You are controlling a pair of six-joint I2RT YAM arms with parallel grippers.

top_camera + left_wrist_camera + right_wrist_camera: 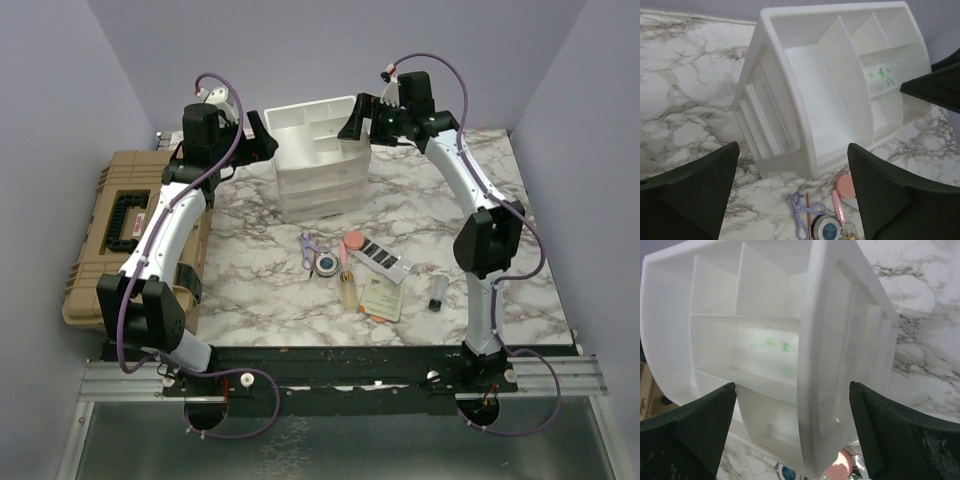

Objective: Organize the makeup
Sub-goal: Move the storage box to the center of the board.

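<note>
The makeup lies in a cluster at the table's middle: blue compact [327, 264], pink puff [352, 243], amber bottle [348, 291], black strip palette [379, 256], cream sachet [383, 298] and, apart to the right, a tiny dark vial [437, 292]. My left gripper [262, 137] is open and empty at the white organizer's [315, 155] left side. My right gripper [356, 113] is open and empty at its right back corner. The left wrist view shows the compact [830, 230] and puff [845, 185] between open fingers [690, 195]. In the right wrist view the organizer's wall [825, 365] lies between open fingers [905, 435].
A purple scissor-like tool [307, 250] and a pink stick [838, 206] lie by the compact. A big tan hard case [120, 230] stands on the table's left edge. The organizer has open top compartments [840, 90] and front drawers [765, 120].
</note>
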